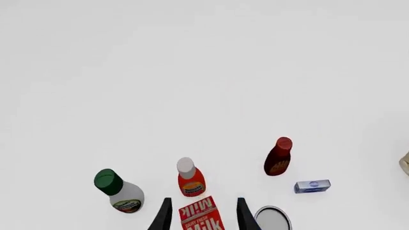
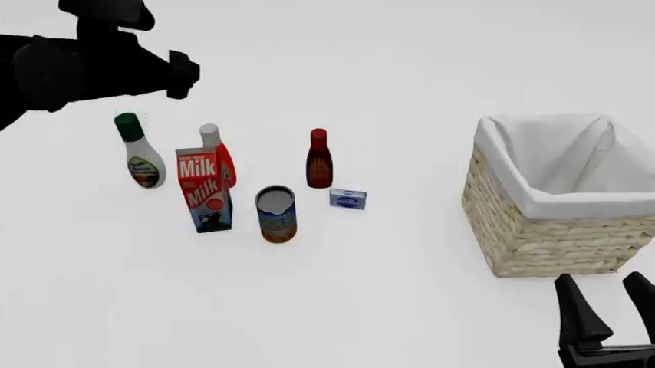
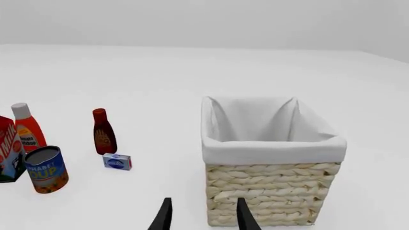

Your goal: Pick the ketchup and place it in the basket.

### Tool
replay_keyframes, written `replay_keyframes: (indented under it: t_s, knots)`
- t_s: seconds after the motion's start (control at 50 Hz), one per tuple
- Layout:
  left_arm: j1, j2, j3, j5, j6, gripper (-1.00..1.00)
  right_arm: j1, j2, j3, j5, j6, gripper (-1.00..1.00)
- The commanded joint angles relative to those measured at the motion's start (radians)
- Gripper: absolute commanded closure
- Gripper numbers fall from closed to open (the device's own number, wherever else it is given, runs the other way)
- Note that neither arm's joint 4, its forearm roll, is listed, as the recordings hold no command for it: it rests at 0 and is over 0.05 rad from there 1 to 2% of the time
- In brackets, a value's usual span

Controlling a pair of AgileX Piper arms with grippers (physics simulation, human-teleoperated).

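The ketchup, a bright red squeeze bottle with a pale cap, stands upright just behind the milk carton, which hides part of it. It also shows as the ketchup and the ketchup. My left gripper hangs high above the group, open and empty, its fingers framing the carton from far above. The basket, tan wicker with white lining, sits at the right and is empty. My right gripper is open near the table's front edge, just in front of the basket.
A white bottle with green cap stands left of the ketchup. A dark-red bottle, a small blue box and a soup can stand to its right. Bare white table lies between this group and the basket.
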Motion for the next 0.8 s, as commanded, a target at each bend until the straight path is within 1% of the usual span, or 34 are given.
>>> replay_keyframes:
  t_s: [0.02, 0.1, 0.12, 0.36, 0.6, 0.62, 0.78, 0.8]
  knots:
    - [-0.007, 0.096, -0.109, 0.066, -0.016, -1.00, 0.000, 0.016, 0.000, -0.014, 0.000, -1.00]
    - [-0.006, 0.130, -0.141, 0.079, -0.017, -1.00, 0.000, 0.015, 0.000, -0.012, 0.000, -1.00]
    - [-0.004, 0.140, -0.150, 0.087, -0.028, -1.00, -0.001, 0.015, 0.000, -0.013, -0.001, -1.00]
    - [0.006, 0.198, -0.202, 0.097, -0.027, -1.00, -0.002, 0.030, 0.000, -0.021, 0.002, -1.00]
    - [0.015, 0.276, -0.295, 0.123, -0.029, -1.00, -0.009, 0.055, 0.000, -0.040, 0.008, -1.00]
    - [0.014, 0.286, -0.306, 0.127, -0.038, -1.00, -0.010, 0.052, 0.000, -0.037, 0.008, -1.00]
    - [0.012, 0.334, -0.346, 0.129, -0.044, -1.00, -0.021, 0.038, 0.000, -0.028, 0.006, -1.00]
    - [0.009, 0.350, -0.364, 0.134, -0.044, -1.00, -0.020, 0.037, 0.000, -0.026, 0.005, -1.00]
